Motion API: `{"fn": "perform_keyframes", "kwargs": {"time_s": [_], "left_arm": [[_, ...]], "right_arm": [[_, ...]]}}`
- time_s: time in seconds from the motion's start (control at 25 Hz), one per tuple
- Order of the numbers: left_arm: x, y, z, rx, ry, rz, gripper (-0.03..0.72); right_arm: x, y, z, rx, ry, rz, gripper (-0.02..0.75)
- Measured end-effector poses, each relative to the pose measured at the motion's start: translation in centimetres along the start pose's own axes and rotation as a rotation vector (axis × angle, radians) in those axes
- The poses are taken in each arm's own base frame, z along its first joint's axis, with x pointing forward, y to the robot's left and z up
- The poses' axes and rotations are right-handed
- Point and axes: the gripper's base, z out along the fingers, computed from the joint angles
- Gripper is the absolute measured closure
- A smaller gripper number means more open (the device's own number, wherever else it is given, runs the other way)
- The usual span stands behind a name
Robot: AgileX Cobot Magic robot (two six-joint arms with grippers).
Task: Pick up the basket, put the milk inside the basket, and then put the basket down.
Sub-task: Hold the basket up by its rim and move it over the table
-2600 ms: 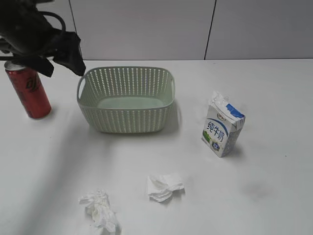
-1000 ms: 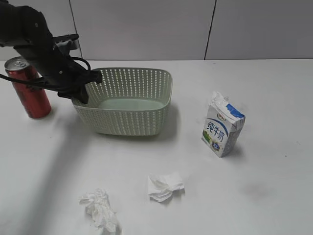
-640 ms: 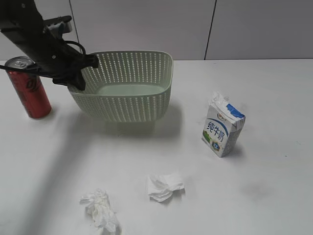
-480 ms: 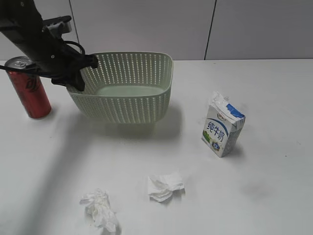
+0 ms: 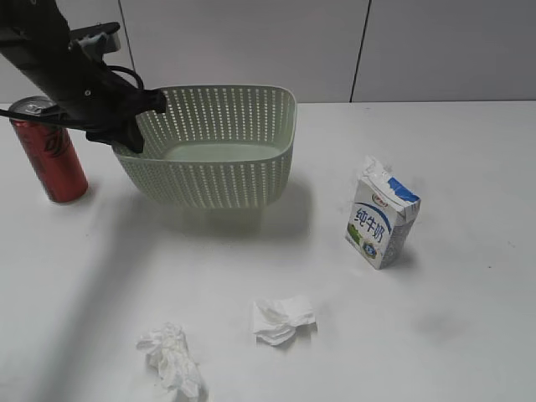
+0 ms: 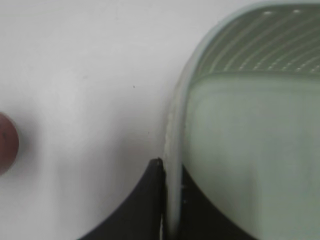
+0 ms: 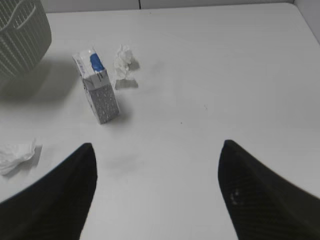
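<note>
Your left gripper [image 5: 127, 132] has lifted the basket [image 5: 219, 146] clear of the table [image 5: 469, 167] since a few seconds ago, jaws clenched on its left rim, and it now hangs tilted above its shadow. That finishes the pick-up, I'd judge. The milk [image 5: 382, 213] stands untouched to the right, well apart. Your right gripper [image 7: 156, 192] hangs spread wide and empty, facing the carton, so loading looks next.
</note>
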Motion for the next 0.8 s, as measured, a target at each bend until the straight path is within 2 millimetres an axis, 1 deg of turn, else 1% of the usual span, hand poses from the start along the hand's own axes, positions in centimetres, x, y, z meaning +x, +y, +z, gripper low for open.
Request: {"fn": "perform_keyframes", "kwargs": {"time_s": [0.08,0.2,0.28,0.36,0.52,0.72,0.8], "left_arm": [[0.0,0.0,0.0,0.000,0.000,0.000,0.685],[0.0,0.0,0.0,0.000,0.000,0.000,0.685],[0.0,0.0,0.0,0.000,0.000,0.000,0.685],[0.0,0.0,0.0,0.000,0.000,0.000,0.685],[0.0,0.0,0.0,0.000,0.000,0.000,0.685],[0.0,0.0,0.0,0.000,0.000,0.000,0.685],[0.0,0.0,0.0,0.000,0.000,0.000,0.685]], "right_arm": [[-0.8,0.1,-0.1,-0.001,-0.047,0.002,0.160],[-2.3,0.1,0.5,-0.011,-0.115,0.024,0.148],[-3.4,0.0,1.2,-0.006,-0.163,0.031,0.148],[-4.4,-0.1,2.0,0.005,-0.197,0.001,0.148],[-6.1,-0.2,5.0,-0.001,-0.090,-0.048,0.148],[-8.3,-0.3,10.0,-0.047,0.116,-0.126,0.148],[-8.7,-0.4,12.1,-0.068,0.215,-0.140,0.148]]}}
